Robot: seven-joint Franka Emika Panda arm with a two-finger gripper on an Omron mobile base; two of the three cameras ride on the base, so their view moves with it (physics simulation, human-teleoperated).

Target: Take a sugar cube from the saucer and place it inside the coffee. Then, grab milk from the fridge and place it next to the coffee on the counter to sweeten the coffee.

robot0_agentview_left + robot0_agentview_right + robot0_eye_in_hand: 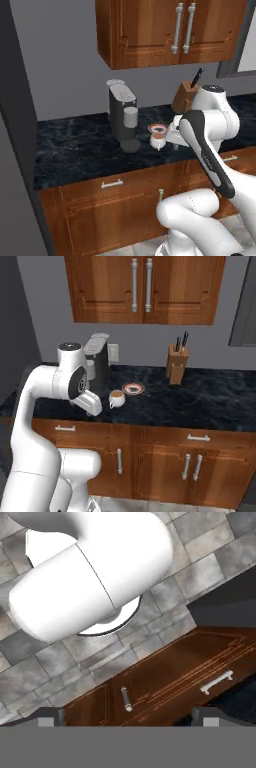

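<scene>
gripper [128, 719]: jaws spread wide, empty, aimed down at cabinet fronts and floor | saucer [133, 388]: on worktop, behind coffee cup [116, 399], toward back wall | relation: saucer lies above and beyond the jaws, past the worktop's front edge.

One small white cup of brown coffee [116, 399]. One round reddish-brown saucer [133, 388]. One grey coffee machine [97, 362]. One wooden knife block [177, 366] with two dark handles showing. One black marble-look worktop [200, 398]. Two upper wooden cabinet doors [145, 288], each with one silver handle. Two dark fingers [50, 716].
</scene>
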